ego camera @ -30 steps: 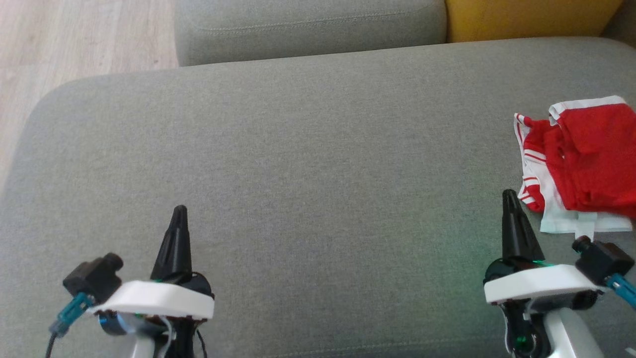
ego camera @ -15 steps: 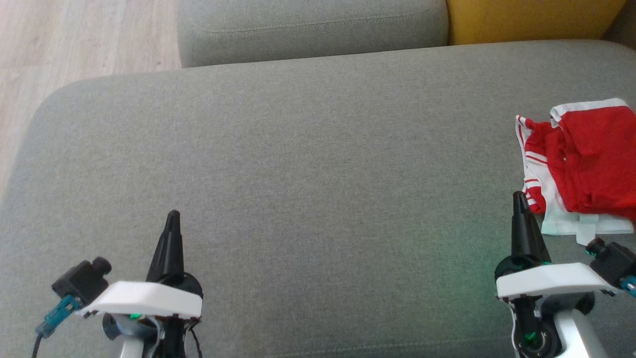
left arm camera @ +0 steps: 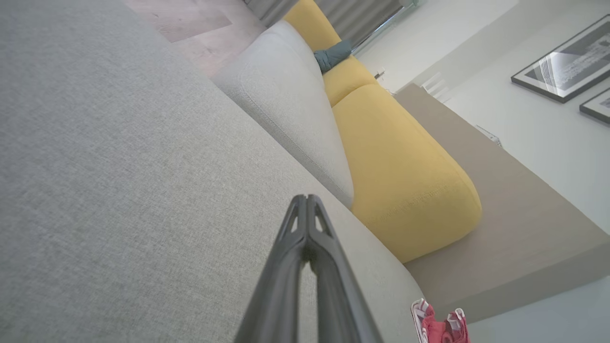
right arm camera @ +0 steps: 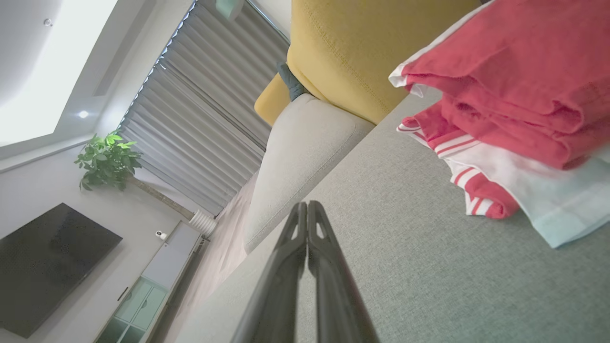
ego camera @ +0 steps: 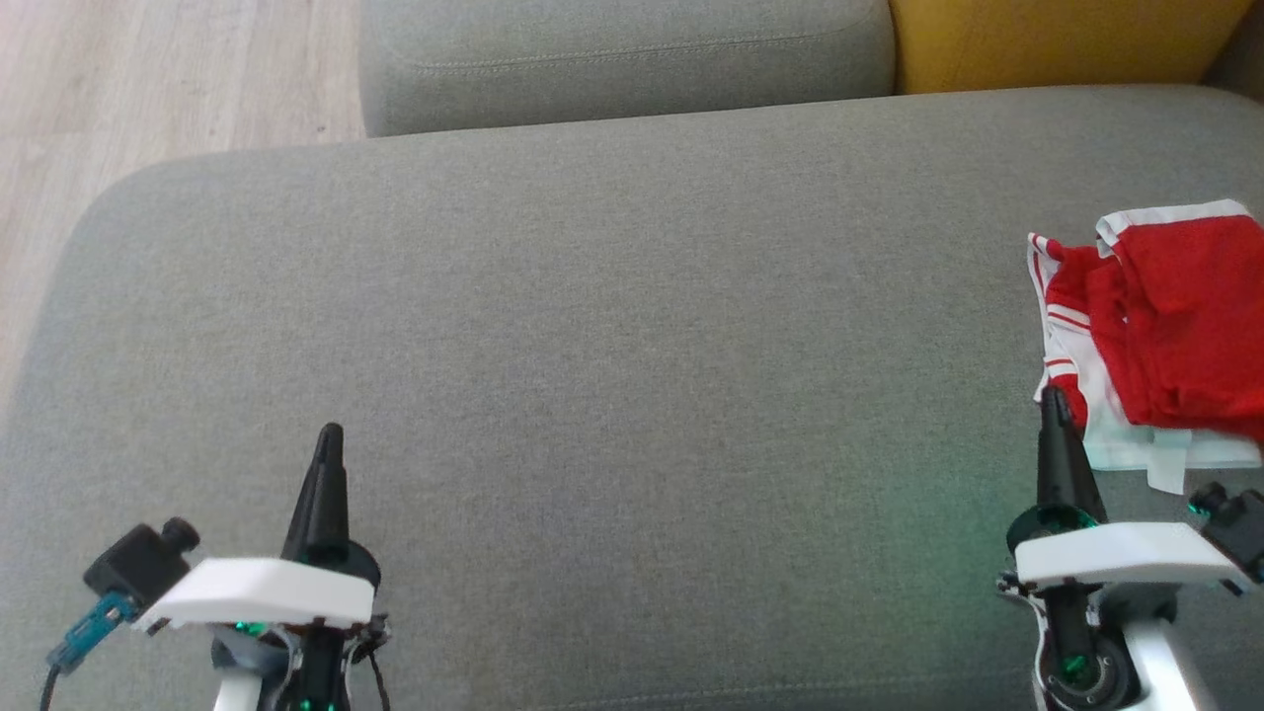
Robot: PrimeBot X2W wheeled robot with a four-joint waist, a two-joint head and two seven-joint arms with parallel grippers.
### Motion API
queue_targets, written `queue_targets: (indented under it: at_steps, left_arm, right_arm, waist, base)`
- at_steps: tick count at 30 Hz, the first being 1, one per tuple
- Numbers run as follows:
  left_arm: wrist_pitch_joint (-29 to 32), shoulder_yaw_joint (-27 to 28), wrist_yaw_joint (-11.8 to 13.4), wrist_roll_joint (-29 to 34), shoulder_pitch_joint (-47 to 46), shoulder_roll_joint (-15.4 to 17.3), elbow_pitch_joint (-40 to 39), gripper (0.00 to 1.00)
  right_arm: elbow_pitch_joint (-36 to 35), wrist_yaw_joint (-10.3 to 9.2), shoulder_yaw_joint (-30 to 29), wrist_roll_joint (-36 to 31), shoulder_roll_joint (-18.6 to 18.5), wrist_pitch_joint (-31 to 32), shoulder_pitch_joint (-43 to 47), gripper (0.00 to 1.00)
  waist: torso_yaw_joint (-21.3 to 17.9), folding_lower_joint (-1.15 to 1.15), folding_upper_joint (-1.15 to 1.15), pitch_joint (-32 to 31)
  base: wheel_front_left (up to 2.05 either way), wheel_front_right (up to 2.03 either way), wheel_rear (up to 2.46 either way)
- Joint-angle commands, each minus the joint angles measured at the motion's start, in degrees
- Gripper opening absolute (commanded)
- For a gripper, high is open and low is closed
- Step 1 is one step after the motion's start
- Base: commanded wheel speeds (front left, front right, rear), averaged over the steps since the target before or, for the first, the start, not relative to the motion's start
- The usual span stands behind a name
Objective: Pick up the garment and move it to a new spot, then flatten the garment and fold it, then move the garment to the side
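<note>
Red-and-white garment (ego camera: 1175,326) lies bunched on the grey sofa cushion (ego camera: 592,346), just beyond the right hand (ego camera: 1055,397) (pressed together, holding nothing); left hand (ego camera: 331,433) likewise, well apart

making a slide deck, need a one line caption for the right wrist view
Shut right tool points along the grey sofa seat, red and white garment lying alongside.

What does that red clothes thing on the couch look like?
The garment is soft red cloth with white trim and red-and-white stripes. It lies rumpled in loose stacked layers at the right side of the grey sofa seat, resting on it alone. The shut right gripper points beside it, not touching.
</note>
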Motion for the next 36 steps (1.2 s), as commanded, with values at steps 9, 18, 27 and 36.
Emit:
queue_targets:
  at_steps: [9,18,27,36]
  left_arm:
    - [1.61,2.62,-0.89,-6.11,-3.87,0.96,-0.55,0.00]
    - [3.06,3.77,-1.43,-11.35,-4.24,1.05,0.40,0.00]
    - [4.55,4.97,-1.97,-16.59,-4.62,1.11,1.36,0.00]
    - [6.07,6.19,-2.51,-21.79,-5.00,1.15,2.32,0.00]
  right_arm:
    - [-1.44,-0.03,-0.47,6.72,-1.14,1.85,-2.75,0.00]
    - [-1.26,-0.03,-1.26,12.41,-1.18,3.29,-2.77,0.00]
    - [-1.08,-0.04,-2.08,18.08,-1.20,4.76,-2.80,0.00]
    - [-0.90,-0.04,-2.94,23.73,-1.20,6.25,-2.83,0.00]
  waist:
    - [0.20,0.00,0.00,-0.20]
    - [0.39,0.00,0.00,-0.40]
    - [0.58,0.00,0.00,-0.59]
    - [0.78,0.00,0.00,-0.79]
  base:
    - [0.00,0.00,0.00]
    - [0.00,0.00,0.00]
    - [0.00,0.00,0.00]
    - [0.00,0.00,0.00]
